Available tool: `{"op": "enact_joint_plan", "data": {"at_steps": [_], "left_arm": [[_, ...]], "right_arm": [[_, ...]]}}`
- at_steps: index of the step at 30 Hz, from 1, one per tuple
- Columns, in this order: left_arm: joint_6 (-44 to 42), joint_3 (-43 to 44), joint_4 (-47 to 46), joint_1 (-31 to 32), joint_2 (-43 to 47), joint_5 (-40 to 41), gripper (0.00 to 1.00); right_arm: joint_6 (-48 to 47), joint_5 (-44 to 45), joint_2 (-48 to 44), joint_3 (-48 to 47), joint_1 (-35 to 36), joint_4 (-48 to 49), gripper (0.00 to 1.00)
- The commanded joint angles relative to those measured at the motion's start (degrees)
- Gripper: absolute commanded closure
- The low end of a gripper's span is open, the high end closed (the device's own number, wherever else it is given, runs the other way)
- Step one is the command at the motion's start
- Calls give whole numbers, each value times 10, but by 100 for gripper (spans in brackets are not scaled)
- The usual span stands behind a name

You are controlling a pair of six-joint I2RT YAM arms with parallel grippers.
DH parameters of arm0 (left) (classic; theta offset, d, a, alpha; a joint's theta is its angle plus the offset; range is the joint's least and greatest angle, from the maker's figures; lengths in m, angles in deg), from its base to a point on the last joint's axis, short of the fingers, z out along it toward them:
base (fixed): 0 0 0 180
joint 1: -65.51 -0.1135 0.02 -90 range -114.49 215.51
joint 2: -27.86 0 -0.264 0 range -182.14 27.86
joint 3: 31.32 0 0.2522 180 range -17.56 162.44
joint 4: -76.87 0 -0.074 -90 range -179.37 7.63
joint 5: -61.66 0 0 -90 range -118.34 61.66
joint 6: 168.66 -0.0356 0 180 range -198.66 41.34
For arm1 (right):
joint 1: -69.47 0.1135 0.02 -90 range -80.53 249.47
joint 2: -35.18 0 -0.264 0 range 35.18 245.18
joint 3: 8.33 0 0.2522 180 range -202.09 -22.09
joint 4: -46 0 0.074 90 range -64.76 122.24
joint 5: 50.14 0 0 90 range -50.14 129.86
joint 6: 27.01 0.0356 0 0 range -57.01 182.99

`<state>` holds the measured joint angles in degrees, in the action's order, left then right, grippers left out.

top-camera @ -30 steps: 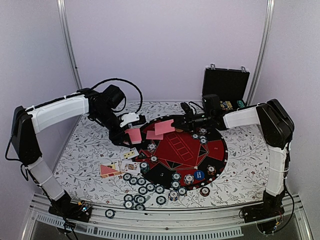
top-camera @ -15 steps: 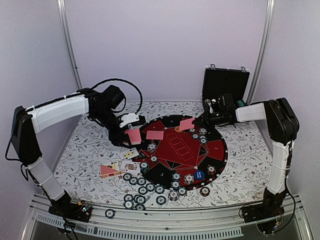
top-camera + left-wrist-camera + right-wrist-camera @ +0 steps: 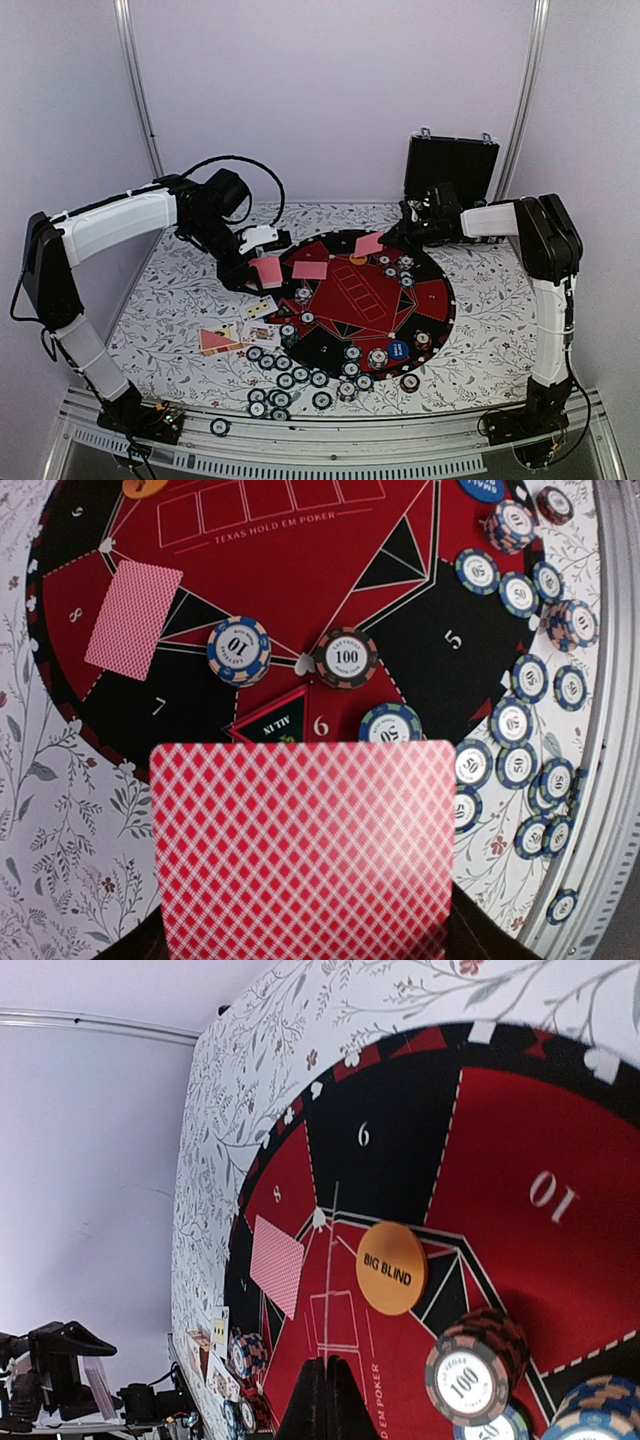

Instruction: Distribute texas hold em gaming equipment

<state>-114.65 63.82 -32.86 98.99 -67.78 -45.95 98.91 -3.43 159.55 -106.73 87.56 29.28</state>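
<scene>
Jaws of the right gripper [image 3: 388,240] pinch a red-backed card [image 3: 368,244] over the far edge of the mat [image 3: 432,296], best laid low and flat clear of the chips [image 3: 476,1362], while the left gripper [image 3: 250,272] clamps a second card [image 3: 300,850].

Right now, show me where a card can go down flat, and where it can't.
Free: the red centre panel of the round mat, between the face-down card and the blue button disc; the floral tablecloth right of the mat. Crowded: the poker chips along the mat's near edge.
</scene>
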Motion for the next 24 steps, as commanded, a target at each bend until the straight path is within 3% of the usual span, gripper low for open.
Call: {"op": "enact_joint_plan", "data": {"at_steps": [1,19,22,24], "left_arm": [[-4,16,3,2,8,-17,81],[-4,14,2,3,5,-23,81],[-4,12,2,3,5,-25,81],[-5,12,1,2,6,-26,81]], "right_arm": [[-16,16,43,-61,-6,-26,100],[-37,100,124,-146,-28,-61,97],[-43,109,123,-149,-28,-68,89],[-49,115,121,-153,-29,-79,76]]}}
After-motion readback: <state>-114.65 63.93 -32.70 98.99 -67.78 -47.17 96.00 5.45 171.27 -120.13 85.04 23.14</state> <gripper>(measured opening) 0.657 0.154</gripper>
